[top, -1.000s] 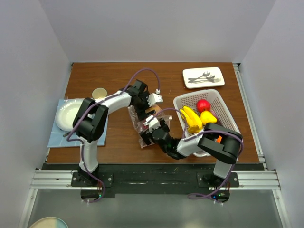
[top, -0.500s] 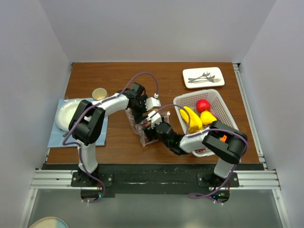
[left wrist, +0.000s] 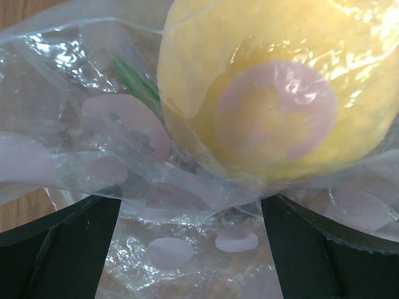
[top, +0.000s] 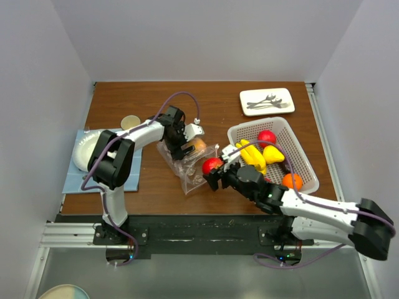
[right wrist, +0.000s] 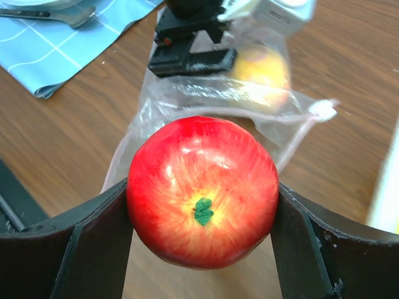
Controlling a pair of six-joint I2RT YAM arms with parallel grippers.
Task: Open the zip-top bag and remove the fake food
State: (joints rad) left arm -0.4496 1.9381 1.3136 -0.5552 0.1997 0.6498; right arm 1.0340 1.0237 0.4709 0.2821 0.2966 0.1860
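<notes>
1. A brown wooden bench (top: 124, 103) sits between plain pale walls. The zip-top bag (top: 186, 175) lies crumpled near the middle of it, between the two arms. Its long axis runs roughly from the near edge away, a little slanted.
2. One yellow fruit (left wrist: 274, 87) shows through the film at the bag's far end.
3. The left fingers (left wrist: 56, 249) stand wide apart with bag film draped across the gap. The yellow fruit is just ahead of them, and they clamp nothing.
4. The red apple (right wrist: 202, 190) is out of the bag. The right fingers (right wrist: 100, 237) are closed on it, one on each side, and it appears raised off the bench just beside the bag's right edge.
5. The coming move likely turns on the white basket (top: 302, 151). It lies near the apple on the robot's right, so the right arm is the nearer one. It already holds a banana (top: 250, 156) and other fruit.
6. Farther out are a white tray (top: 283, 93) with cutlery (top: 262, 101), a plate (top: 84, 152) on a blue cloth (top: 73, 180), and a mug (top: 130, 123).
7. No brand, label or writing can be read.
</notes>
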